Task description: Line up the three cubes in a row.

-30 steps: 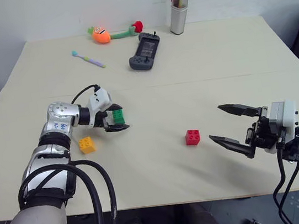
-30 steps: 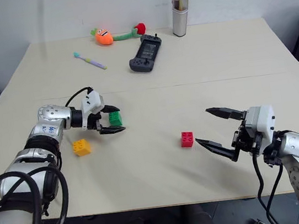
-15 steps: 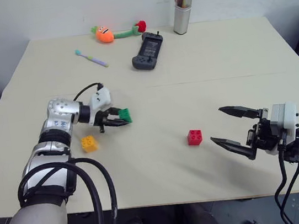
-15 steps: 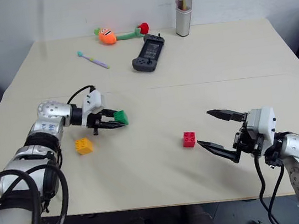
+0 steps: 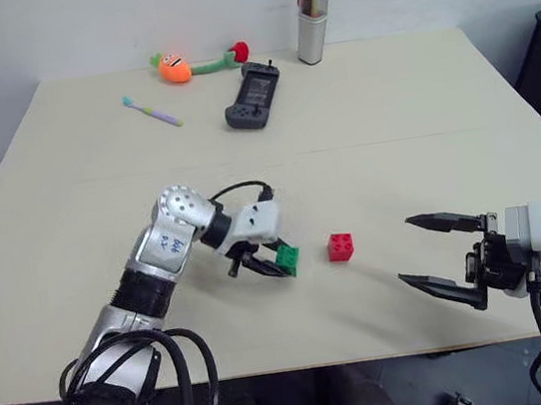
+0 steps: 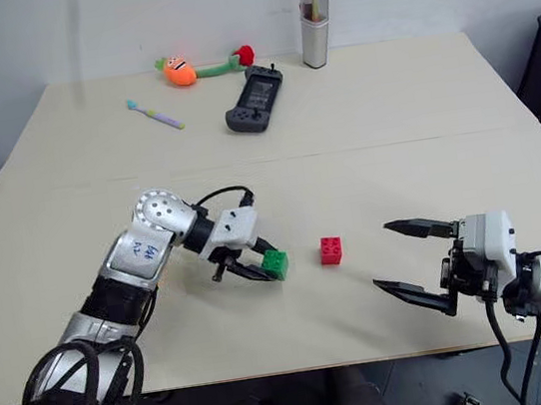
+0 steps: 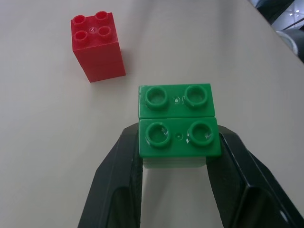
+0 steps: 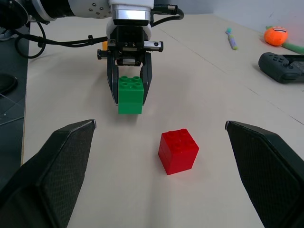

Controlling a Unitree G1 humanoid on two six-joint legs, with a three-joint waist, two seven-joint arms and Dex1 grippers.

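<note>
The green cube (image 5: 286, 258) sits clamped in my left gripper (image 5: 271, 264) just left of the red cube (image 5: 340, 246) on the table (image 5: 391, 125); from my left wrist, black fingers (image 7: 118, 180) pinch it; from my right wrist, my right gripper (image 8: 166, 180) gapes wide, empty.

No legible text, label, brand, number or sign on anything here.

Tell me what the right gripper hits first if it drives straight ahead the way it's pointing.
Most likely the red cube: it sits on the table between the open fingers of the right gripper, just ahead. Beyond it is the green cube, held in the left gripper. Depth is hard to judge.
</note>
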